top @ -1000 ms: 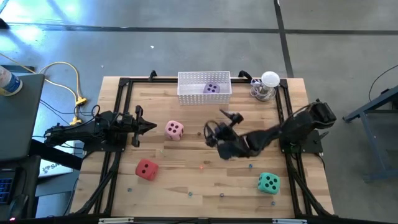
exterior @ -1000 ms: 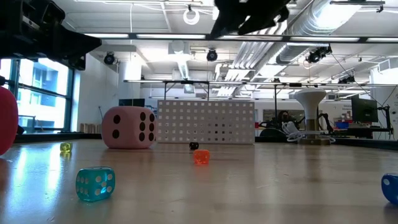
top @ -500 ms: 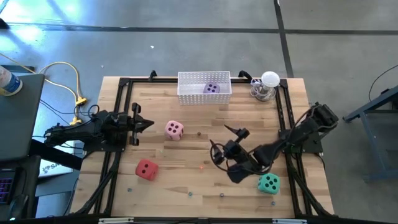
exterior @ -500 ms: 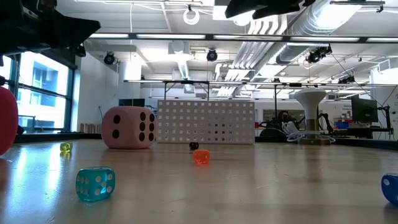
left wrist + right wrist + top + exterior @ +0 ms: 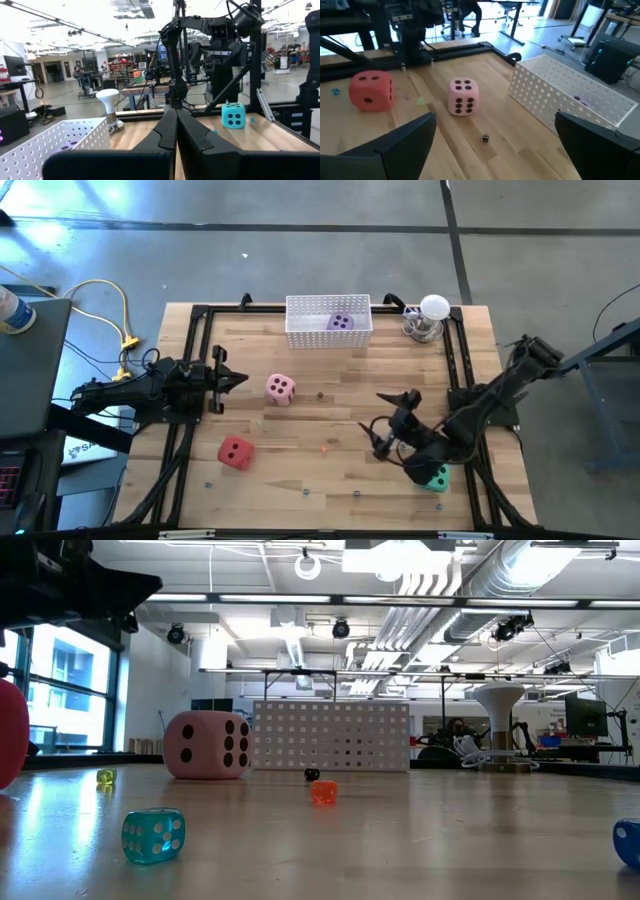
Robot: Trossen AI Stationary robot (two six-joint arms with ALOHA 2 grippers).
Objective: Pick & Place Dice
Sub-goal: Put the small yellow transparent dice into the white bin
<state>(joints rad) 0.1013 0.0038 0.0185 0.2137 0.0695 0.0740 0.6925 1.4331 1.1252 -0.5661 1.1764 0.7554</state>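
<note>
Over by the teal-green die (image 5: 434, 476) near the surface's (image 5: 300, 465) front-right corner, the right pincer (image 5: 393, 424) just swung in from mid-surface, fingers wide open and empty, but aimed away from that die.

The pale wooden plank table (image 5: 330, 475) looks smooth with visible grain, and takes a soft sheen in the low view. The white perforated plastic basket (image 5: 329, 321) has matt walls pierced with rows of small holes. The pink soft cube die with dark pips (image 5: 463, 96), the red soft cube die (image 5: 371, 90) and the teal-green soft cube die (image 5: 233, 115) all look matt, like foam or cloth. The small translucent blue plastic die (image 5: 153, 835) is glossy. The black metal frame rails (image 5: 190, 360) look matt.
</note>
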